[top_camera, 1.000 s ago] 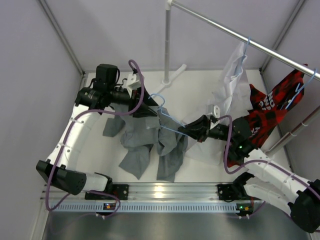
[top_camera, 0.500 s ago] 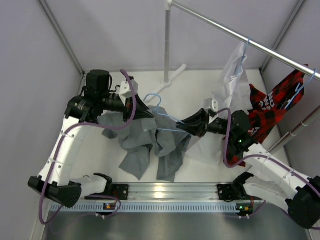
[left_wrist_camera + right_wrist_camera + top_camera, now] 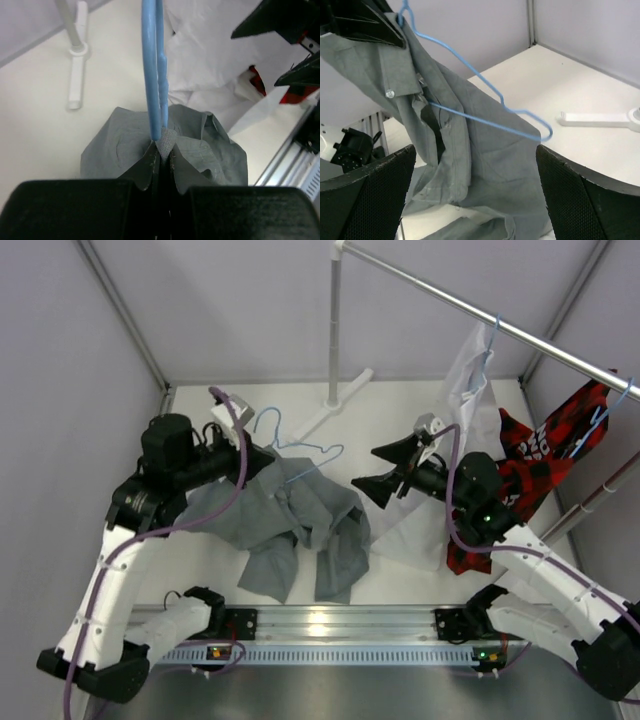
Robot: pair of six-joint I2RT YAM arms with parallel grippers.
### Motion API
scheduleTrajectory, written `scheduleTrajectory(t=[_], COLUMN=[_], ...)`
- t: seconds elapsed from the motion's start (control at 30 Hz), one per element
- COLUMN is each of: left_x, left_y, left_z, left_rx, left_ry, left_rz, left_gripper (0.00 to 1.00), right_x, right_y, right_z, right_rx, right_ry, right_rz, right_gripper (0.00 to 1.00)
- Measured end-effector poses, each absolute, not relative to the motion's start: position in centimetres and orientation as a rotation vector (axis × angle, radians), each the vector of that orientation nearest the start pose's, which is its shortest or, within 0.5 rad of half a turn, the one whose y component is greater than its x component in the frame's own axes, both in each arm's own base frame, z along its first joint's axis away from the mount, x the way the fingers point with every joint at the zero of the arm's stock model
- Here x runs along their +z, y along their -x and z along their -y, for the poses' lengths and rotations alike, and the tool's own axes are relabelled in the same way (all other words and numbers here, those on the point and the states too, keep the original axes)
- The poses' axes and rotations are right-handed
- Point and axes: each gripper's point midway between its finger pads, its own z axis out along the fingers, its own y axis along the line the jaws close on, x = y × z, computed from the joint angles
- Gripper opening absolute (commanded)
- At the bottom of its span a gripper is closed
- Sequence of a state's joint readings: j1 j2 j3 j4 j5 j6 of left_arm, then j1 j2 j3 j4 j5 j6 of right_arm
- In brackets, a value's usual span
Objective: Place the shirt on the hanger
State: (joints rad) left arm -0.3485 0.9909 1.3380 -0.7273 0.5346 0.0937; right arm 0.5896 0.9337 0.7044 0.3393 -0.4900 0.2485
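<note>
Left wrist, shirt (image 3: 200, 150) pinched between fingers (image 3: 75, 210)

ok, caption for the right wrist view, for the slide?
Open right gripper faces the grey shirt half-draped over the light-blue hanger, both pinched by the left gripper.

A robotics lab test cell is indicated: a white tabletop (image 3: 390, 405) is enclosed by plain pale-grey partition panels (image 3: 230, 310), and a slotted aluminium mounting rail (image 3: 330, 621) is bolted along its near edge.
</note>
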Motion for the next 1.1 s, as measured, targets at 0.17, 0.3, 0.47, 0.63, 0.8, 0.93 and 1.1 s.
scheduleTrajectory(t=[0.17,0.3,0.47,0.63,0.8,0.93,1.1], left_x=[38.1,40.4,39.5,38.3,38.9,39.1,39.3], left_y=[-22.3,-21.9,-22.8,-23.5,-23.4,-23.3,-23.4], left_z=[15.1,14.2,14.7,15.1,15.2,15.2,15.0], left_rx=[-0.592,-0.585,-0.62,-0.636,-0.647,-0.649,-0.64], left_ry=[-0.58,-0.485,-0.441,-0.426,-0.425,-0.423,-0.415], left_rz=[-1.715,-1.641,-1.655,-1.694,-1.671,-1.662,-1.656], left_gripper=[0.0,0.0,0.0,0.0,0.0,0.0,0.0], right_x=[30.3,28.0,24.5,22.5,20.3,18.9,18.9], right_y=[-22.8,-22.6,-22.7,-23.6,-24.2,-23.6,-22.5], right_z=[-27.4,-29.7,-32.2,-34.1,-35.9,-36.9,-37.6], right_rx=[1.134,1.321,1.476,1.562,1.602,1.634,1.665], right_ry=[0.644,0.614,0.58,0.563,0.574,0.604,0.643], right_rz=[-1.502,-1.604,-1.722,-1.763,-1.804,-1.829,-1.816], right_gripper=[0.72,0.69,0.68,0.65,0.57,0.48,0.06])
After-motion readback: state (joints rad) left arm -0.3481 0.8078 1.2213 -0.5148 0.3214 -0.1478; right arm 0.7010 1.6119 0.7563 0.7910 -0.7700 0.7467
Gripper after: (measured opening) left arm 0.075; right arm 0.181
